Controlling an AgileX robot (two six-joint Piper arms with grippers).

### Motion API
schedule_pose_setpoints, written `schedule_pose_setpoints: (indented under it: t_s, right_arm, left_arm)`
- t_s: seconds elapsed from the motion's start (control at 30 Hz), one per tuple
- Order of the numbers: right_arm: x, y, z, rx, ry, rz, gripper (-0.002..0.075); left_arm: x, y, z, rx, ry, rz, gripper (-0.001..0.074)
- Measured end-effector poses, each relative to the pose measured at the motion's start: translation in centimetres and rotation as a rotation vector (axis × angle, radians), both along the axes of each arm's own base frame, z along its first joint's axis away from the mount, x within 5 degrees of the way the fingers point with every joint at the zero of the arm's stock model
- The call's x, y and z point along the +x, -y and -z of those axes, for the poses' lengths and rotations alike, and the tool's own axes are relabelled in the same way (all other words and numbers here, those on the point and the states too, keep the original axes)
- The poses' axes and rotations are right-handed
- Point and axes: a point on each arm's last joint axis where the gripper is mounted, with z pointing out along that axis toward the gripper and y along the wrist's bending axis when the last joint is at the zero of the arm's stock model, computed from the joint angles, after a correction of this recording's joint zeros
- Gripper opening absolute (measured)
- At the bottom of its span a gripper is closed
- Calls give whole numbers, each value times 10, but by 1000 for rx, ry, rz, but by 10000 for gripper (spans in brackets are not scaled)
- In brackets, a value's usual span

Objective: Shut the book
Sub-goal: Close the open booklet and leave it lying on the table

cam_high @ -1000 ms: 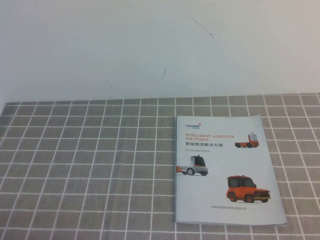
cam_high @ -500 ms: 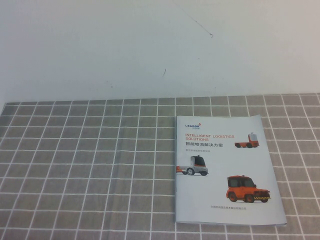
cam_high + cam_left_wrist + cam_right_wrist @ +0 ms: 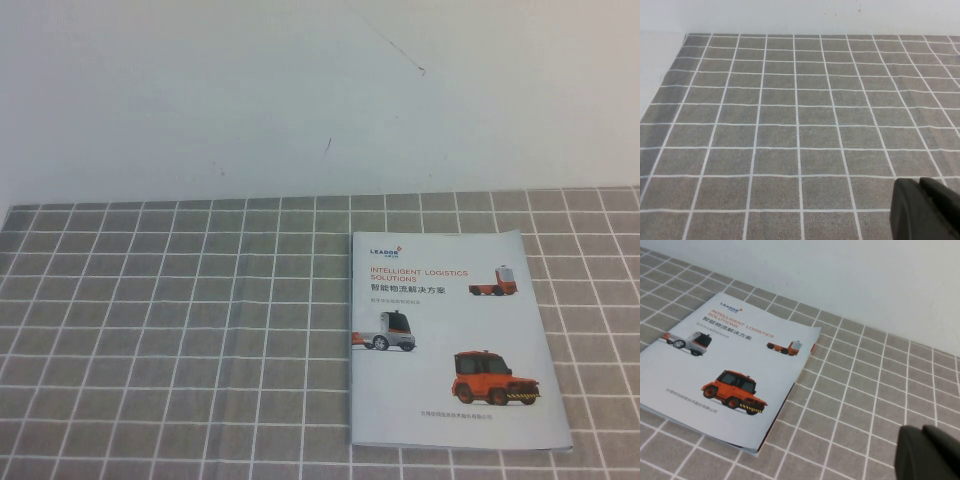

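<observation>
Nearest the robot are the two grippers, and neither shows in the high view. The left gripper [image 3: 923, 202] appears only as a dark corner in its own wrist view, over bare grid cloth [image 3: 180, 330] on the left side, well apart from the book. The right gripper [image 3: 926, 452] is likewise a dark corner in its wrist view, hanging over cloth to the near right of the book. For both, how far open they are cannot be told from what shows. Nothing is seen held by either. Next comes the book [image 3: 455, 340] on the right half of the cloth, its near edge close to the near edge of the high view. It lies closed and flat with its front cover up, printed with orange and white vehicles and a title. Its spine is on the left and its pages open to the right. Beyond it the grey cloth with white lines runs on to a plain white surface [image 3: 300, 100] at the far side. Judged from this, the closing itself looks done and this is the resting stage at the end. No further contact with the book seems called for. The next move, if any, would only be to keep both arms clear so that the cover is not disturbed.
</observation>
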Motion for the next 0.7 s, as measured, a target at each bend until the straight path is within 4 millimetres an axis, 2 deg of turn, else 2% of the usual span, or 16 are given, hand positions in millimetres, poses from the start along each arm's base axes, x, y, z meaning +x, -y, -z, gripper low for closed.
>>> schedule_pose_setpoints:
  t_s: [0.17, 0.43, 0.7]
  right_arm:
    - [11, 4, 28, -54, -24, 44, -3]
    - [25, 6, 86, 98, -49, 137, -3]
    - [24, 6, 87, 214, -62, 180, -3]
  left_arm:
    - [0, 0, 0, 0, 0, 0, -4]
    - [0, 0, 0, 2, 0, 0, -4]
    - [0, 0, 0, 2, 0, 0, -4]
